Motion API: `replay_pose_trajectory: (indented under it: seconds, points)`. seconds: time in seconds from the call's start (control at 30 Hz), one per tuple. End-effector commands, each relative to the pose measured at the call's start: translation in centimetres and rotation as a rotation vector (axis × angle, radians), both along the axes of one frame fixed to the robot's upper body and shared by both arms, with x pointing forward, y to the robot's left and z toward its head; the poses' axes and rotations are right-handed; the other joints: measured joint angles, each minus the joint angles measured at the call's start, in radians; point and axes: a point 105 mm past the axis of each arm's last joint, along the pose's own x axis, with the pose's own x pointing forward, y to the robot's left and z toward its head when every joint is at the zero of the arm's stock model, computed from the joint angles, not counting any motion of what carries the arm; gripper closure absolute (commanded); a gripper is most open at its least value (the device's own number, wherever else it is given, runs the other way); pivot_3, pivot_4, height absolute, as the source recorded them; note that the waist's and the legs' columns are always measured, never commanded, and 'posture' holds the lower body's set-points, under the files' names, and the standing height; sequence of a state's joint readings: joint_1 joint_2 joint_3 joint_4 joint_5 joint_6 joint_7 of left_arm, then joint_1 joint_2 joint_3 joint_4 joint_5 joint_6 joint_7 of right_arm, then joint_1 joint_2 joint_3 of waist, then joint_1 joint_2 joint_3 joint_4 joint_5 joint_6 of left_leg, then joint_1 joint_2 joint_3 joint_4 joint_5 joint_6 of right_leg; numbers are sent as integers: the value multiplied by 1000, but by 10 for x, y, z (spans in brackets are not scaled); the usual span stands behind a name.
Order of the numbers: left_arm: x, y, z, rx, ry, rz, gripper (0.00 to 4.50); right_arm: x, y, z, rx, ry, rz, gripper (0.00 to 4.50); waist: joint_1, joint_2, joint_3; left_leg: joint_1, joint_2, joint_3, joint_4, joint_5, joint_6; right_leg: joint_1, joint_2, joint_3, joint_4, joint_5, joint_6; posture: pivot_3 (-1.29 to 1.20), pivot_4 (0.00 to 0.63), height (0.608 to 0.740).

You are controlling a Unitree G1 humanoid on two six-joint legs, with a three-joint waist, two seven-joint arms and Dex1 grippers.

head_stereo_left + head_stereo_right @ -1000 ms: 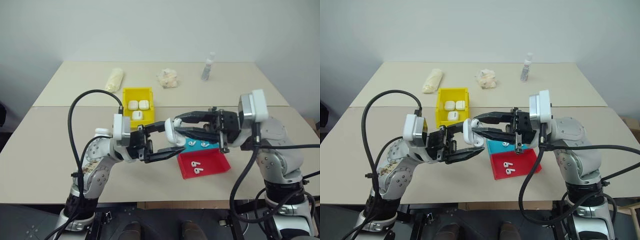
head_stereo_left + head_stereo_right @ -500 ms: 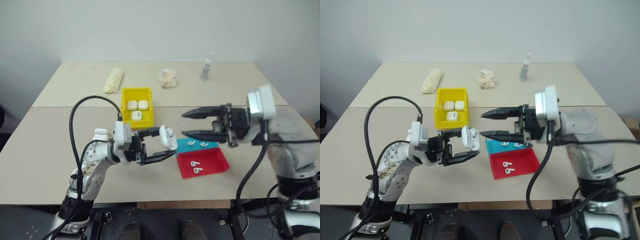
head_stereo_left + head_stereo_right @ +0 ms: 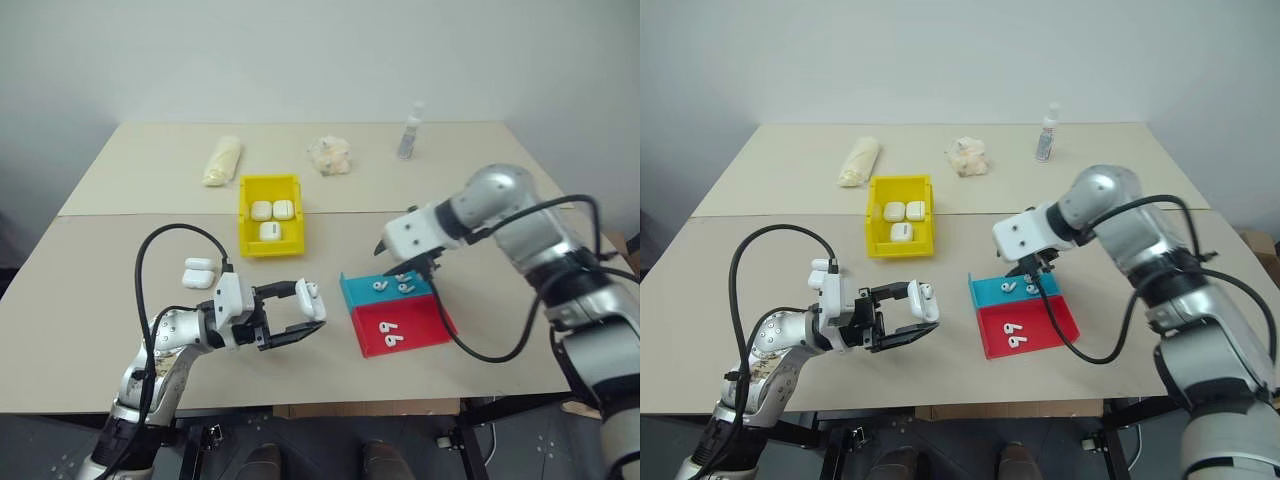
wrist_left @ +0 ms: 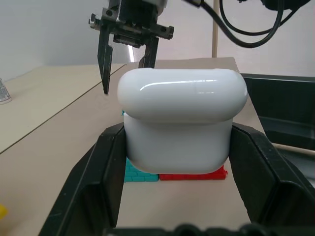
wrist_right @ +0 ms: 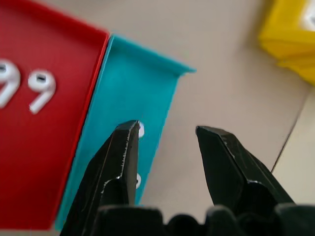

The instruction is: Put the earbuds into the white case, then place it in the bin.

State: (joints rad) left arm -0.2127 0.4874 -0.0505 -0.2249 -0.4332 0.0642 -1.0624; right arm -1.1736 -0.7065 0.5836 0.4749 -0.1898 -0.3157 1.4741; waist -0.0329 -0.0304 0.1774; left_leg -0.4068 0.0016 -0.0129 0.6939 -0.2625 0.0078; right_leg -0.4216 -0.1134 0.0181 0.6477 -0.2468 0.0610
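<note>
A: Above the teal tray (image 3: 387, 288), the right claw (image 5: 167, 147) is poised parted and empty over three earbuds (image 3: 392, 286). The white case (image 4: 182, 120) is held clamped in the left claw (image 3: 296, 318), lid open.

B: Fetching step judged underway; a pinch is needed next. Three filled cases are noted in the bin (image 3: 250, 243); tray wall may obstruct.

The two head views look forward and down over the whole worktop (image 3: 90, 280) from nearly the same spot, sharing the full scene. The left wrist view looks level along its claw (image 4: 177, 147), close up. The right wrist view looks steeply down, close above the teal tray (image 5: 133, 88).
</note>
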Motion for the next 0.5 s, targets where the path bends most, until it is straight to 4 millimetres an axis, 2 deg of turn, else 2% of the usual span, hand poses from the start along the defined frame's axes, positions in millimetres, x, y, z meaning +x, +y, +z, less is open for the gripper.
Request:
replay_pose_trajectory:
  seconds: [0.03,0.33,0.5]
  points:
    - [-8,-3,11,-19,-49,3,1708,6,6,0,-120,-55,98,2249,-4,0,0,0,0,0,0,0,0,0,0,0,0,0,0,0,150,740]
    - [-11,-3,9,-14,-45,34,1708,19,12,-21,-267,-59,174,2249,-8,1,0,1,0,-6,-2,2,-4,-1,0,0,1,0,0,0,150,740]
    - [-12,-2,8,-8,-50,47,1708,19,17,-30,-265,-46,199,2249,-10,1,1,1,0,-6,-2,2,-4,-1,0,0,1,0,0,0,150,740]
